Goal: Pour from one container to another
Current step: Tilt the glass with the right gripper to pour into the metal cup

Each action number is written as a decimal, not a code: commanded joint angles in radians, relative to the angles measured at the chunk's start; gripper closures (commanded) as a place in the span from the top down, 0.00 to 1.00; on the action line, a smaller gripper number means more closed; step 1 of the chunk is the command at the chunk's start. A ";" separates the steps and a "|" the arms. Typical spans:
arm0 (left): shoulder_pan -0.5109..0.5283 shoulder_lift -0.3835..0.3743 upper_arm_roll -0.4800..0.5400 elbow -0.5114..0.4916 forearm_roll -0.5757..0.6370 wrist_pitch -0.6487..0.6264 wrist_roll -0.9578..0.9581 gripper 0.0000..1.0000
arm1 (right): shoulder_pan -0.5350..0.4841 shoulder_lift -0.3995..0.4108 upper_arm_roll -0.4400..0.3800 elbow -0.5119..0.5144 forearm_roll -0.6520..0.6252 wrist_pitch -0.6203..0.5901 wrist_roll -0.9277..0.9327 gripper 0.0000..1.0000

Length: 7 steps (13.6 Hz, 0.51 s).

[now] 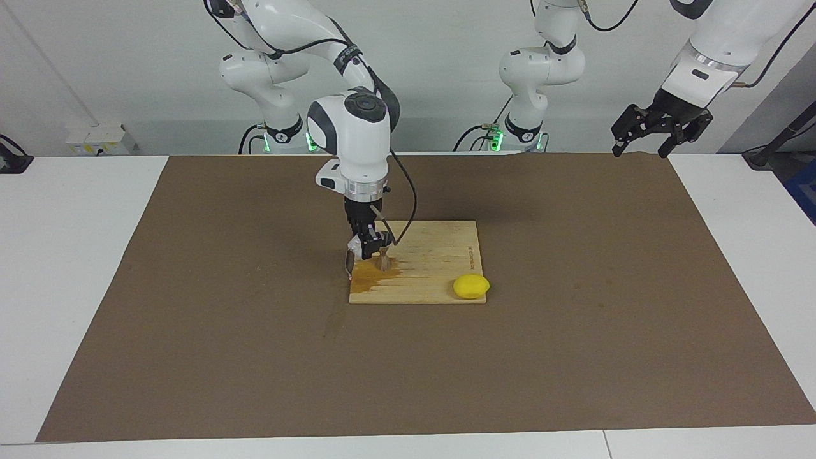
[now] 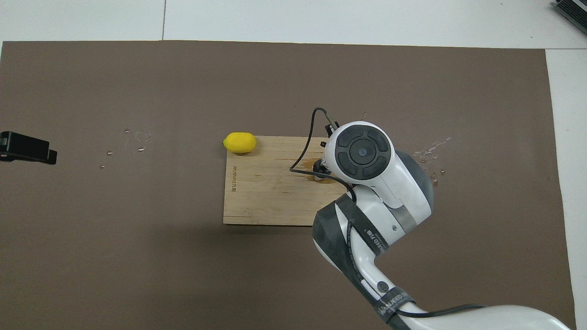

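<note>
The right gripper [image 1: 368,245] tilts the glass cup [image 1: 354,250] over the jigger [image 1: 383,260] at the cutting board's [image 1: 440,268] wet corner, jaws clamped on it; the left gripper [image 1: 660,127] waits, jaws spread.

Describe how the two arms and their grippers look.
Both arms are glossy white with rounded dark grey joint caps and silver wrist rings. The right gripper and left gripper are black and two-fingered. A black cable loops along the right arm. Green lights glow at both bases.
</note>
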 commanded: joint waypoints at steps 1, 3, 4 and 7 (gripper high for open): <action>0.000 -0.029 0.000 -0.062 0.023 0.032 -0.006 1.00 | 0.010 -0.023 0.001 -0.017 -0.061 0.002 0.035 0.00; -0.002 -0.029 0.000 -0.061 0.052 0.029 0.020 1.00 | 0.020 -0.031 0.001 -0.028 -0.104 -0.002 0.034 0.00; 0.001 -0.029 -0.001 -0.062 0.049 0.036 0.013 1.00 | 0.024 -0.036 0.001 -0.031 -0.119 -0.002 0.034 0.00; 0.004 -0.030 0.002 -0.065 0.040 0.038 0.007 1.00 | 0.023 -0.036 0.003 -0.031 -0.129 -0.011 0.031 0.00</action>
